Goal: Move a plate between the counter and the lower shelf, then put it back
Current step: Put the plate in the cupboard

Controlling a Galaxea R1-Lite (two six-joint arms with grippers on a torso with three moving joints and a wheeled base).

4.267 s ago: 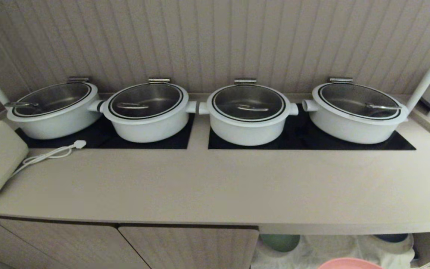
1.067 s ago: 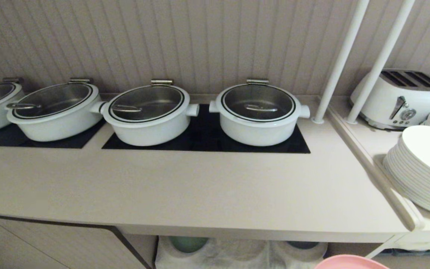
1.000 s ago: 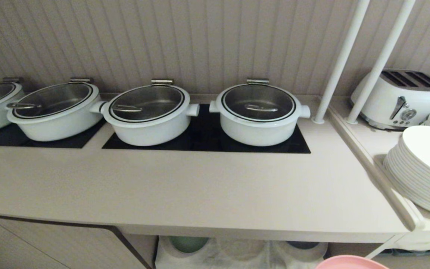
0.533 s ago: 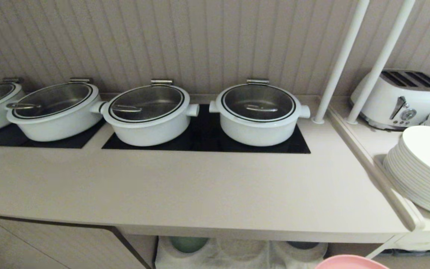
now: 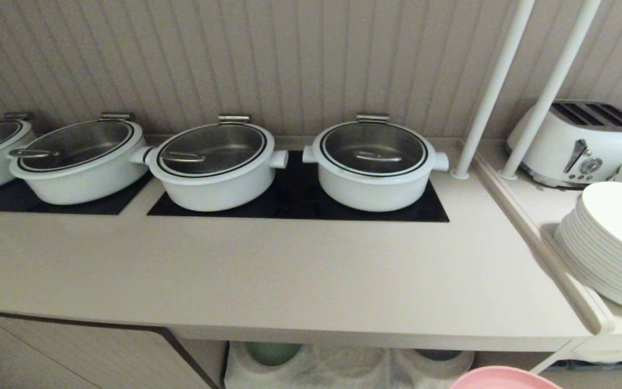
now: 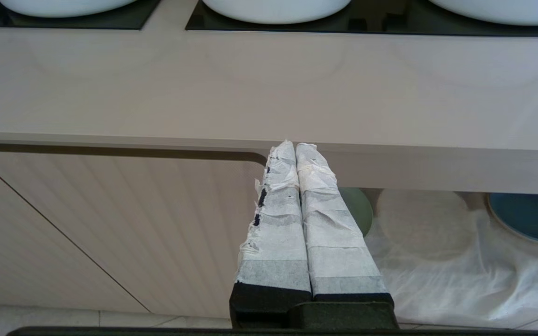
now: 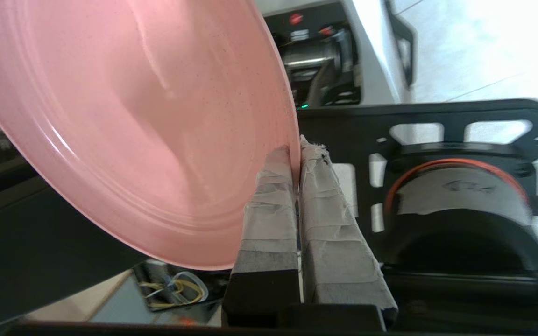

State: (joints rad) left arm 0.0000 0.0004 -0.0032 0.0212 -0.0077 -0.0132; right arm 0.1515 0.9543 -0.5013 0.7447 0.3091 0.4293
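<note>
The right gripper [image 7: 295, 149], its tape-wrapped fingers pressed together, pinches the rim of the round, shallow, glossy salmon-pink plate [image 7: 133, 121], holding it in the air, clear of both surfaces. In the head view only an arc of the plate [image 5: 505, 379] shows, at about 5 o'clock, below and in front of the thick front edge of the long, smooth beige counter [image 5: 289, 275]. Under that edge, at 6 o'clock, lies the beige-walled lower shelf [image 5: 211, 354] with its wrinkled white cloth [image 5: 343, 364] and a green plate [image 5: 272, 352] toward its left end. The left gripper [image 6: 295, 145] hangs in front of the counter's edge with its taped fingers shut together and nothing between them. On the black hob panels [image 5: 295, 202] stand white lidded pots [image 5: 373, 162]; at 3 o'clock a stack of glossy white plates [image 5: 610, 243] sits near a white toaster [image 5: 581, 141].
</note>
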